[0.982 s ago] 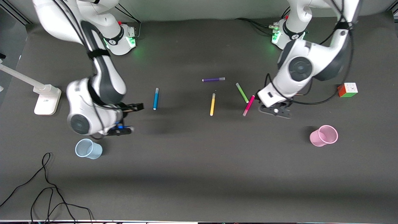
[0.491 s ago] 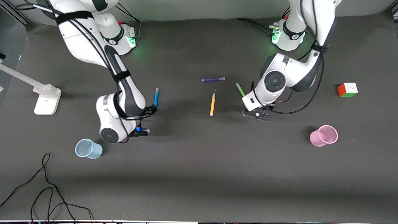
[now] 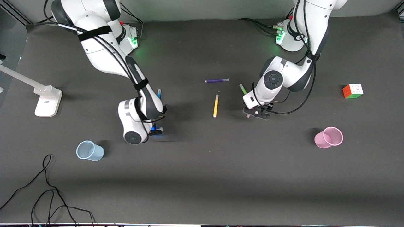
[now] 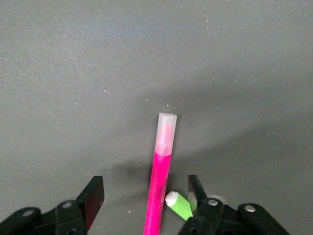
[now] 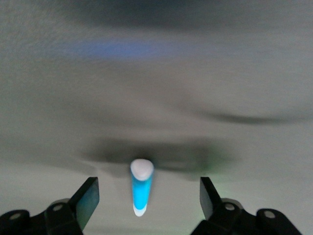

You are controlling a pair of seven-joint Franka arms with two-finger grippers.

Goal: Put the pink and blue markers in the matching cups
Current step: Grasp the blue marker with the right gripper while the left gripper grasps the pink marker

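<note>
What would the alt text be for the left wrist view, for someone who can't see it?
The left pincer hangs open over the dark table, its fingers on either side of the pink marker, not touching it. The green marker shows one tip beside the pink one, close to one finger.

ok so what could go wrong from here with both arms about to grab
The left gripper straddles the pink marker with jaws open, but the green marker lies against one jaw and could be pinched too or knocked aside. The right gripper, jaws open, has the blue marker between them; closing off-centre might roll it.
</note>
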